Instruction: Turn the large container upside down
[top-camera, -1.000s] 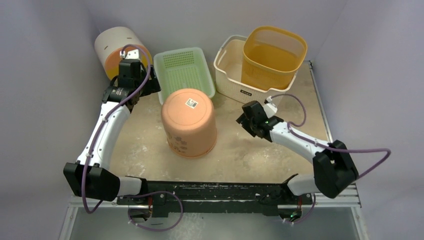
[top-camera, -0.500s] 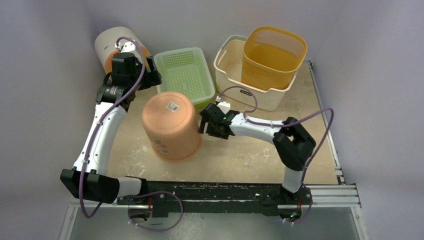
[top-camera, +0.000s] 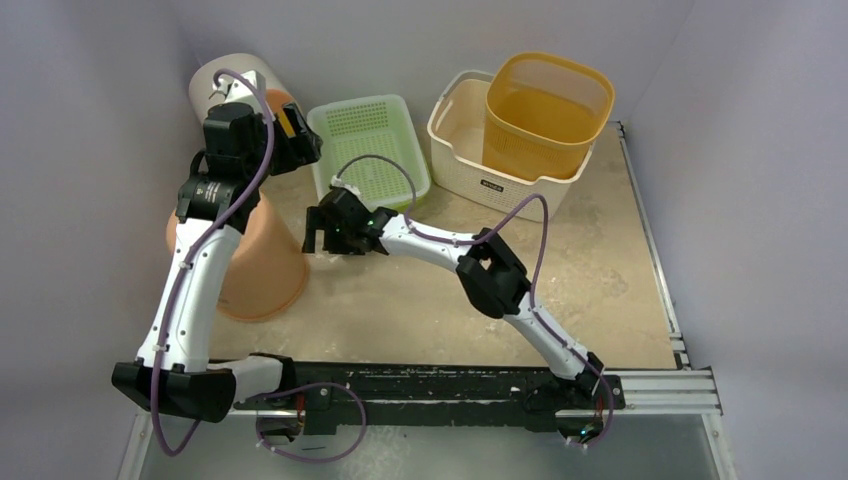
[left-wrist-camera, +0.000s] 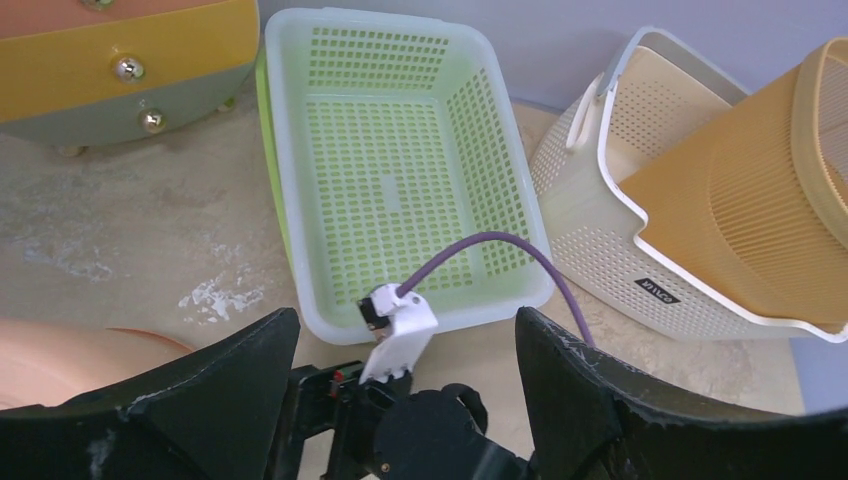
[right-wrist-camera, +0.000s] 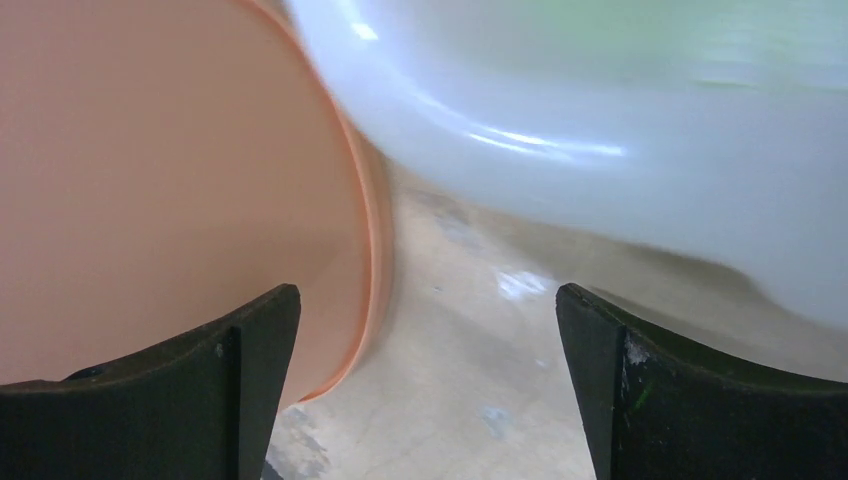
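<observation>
The large salmon-pink container (top-camera: 262, 268) stands at the table's left with its wide rim on the table; my left arm hides its top. My right gripper (top-camera: 314, 230) is open and empty just right of its wall. In the right wrist view the pink wall (right-wrist-camera: 170, 180) fills the left side, and the right gripper (right-wrist-camera: 425, 300) has bare table between its fingers. My left gripper (top-camera: 300, 148) is open and empty, raised over the left edge of the green basket (top-camera: 368, 145). In the left wrist view the left gripper (left-wrist-camera: 400, 330) looks down on the right arm's wrist.
A white and orange cylinder bin (top-camera: 225, 85) lies at the back left corner. The green basket (left-wrist-camera: 390, 160) sits behind the right gripper. A white basket (top-camera: 455, 140) holds a yellow basket (top-camera: 545, 110) at the back right. A grey wall closes the left side.
The pink container has slid from the table's middle to the left side. My right arm stretched far left behind it. My left gripper rose and drew back slightly.
</observation>
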